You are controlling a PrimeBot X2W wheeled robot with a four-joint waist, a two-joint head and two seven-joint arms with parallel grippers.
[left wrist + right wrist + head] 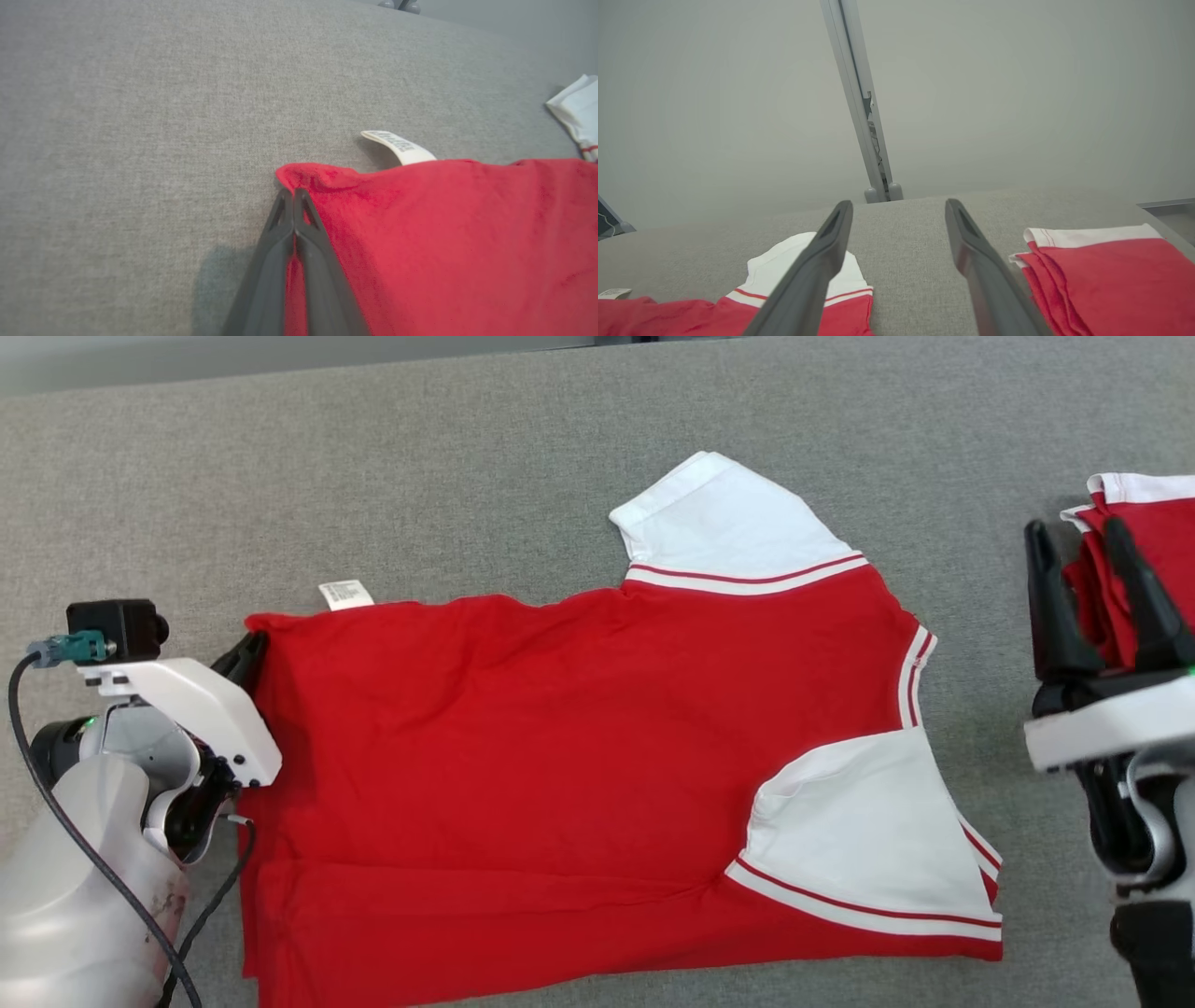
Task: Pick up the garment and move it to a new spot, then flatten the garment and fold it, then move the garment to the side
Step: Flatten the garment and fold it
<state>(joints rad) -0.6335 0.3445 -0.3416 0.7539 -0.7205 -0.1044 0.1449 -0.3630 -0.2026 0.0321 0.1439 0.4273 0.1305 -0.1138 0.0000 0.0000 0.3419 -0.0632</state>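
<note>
barely a pinch: left gripper point(294, 193) closed on the corner of the shirt point(560, 756)

up close, the two dark fingers were pressed together, with a sliver of red cloth showing between them, right at the shirt's far left corner. just beyond that corner a white label point(397, 147) stuck out from under the edge onto the grey table point(467, 476). from there the shirt spread over the middle of the table, mostly flat, with a shallow crease along its near side. one white sleeve point(728, 518) pointed away and the other lay turned in over the red body near the collar end. well apart from all this, the right gripper point(899, 205) hung above the table's right side, fingers spread wide and holding nothing. a folded pile point(1111, 275) of red and white cloth lay just beside it.

the hold looked thin, little more than the edge of the cloth. a quick lift or a hard pull could have drawn the corner out of the fingers and dropped the shirt in a heap. a pull from this one corner alone would likely have dragged the cloth into a rope and spoiled the flat lie. carried far to the right, the shirt could also have landed on the folded pile or caught the waiting fingers there.
</note>
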